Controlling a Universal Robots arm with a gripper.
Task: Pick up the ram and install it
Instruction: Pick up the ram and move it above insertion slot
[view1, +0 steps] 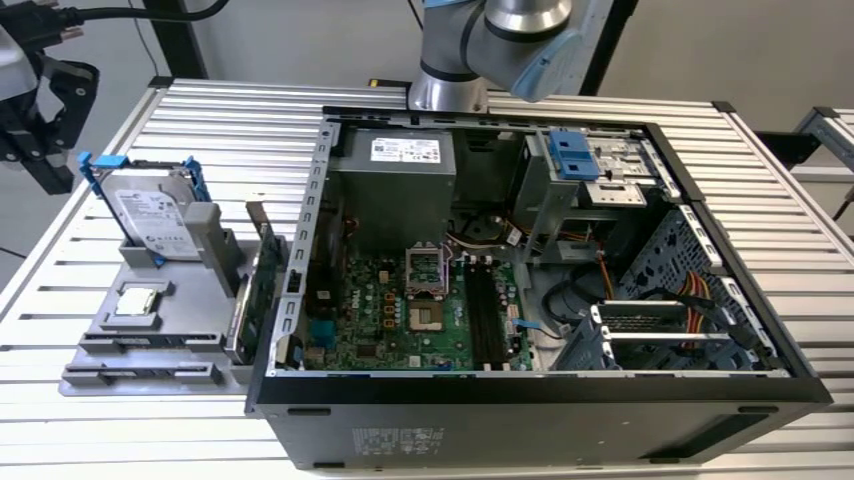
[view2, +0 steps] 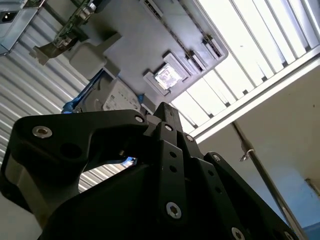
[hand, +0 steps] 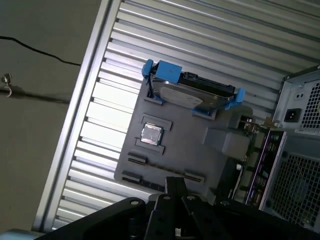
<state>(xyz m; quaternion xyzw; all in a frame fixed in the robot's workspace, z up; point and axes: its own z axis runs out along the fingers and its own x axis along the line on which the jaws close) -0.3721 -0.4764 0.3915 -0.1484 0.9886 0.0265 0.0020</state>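
My gripper (view1: 54, 170) hangs above the table at the exterior view's left, beyond the grey parts holder (view1: 187, 312) and well away from the open computer case (view1: 534, 390). In both wrist views its fingers stand shut with nothing seen between them, gripper (hand: 176, 182) and gripper (view2: 168, 112). The ram is hidden from me. The long black memory slots (view1: 486, 318) lie on the green motherboard inside the case. Narrow slots (hand: 137, 160) in the holder (hand: 190, 155) show dark.
On the holder stand a hard drive in a blue bracket (view1: 150, 215), a square processor chip (view1: 139, 300) and a dark green expansion card (view1: 260, 280). The arm's base (view1: 447, 90) rises behind the case. The slatted metal table (view1: 160, 440) ends near the holder.
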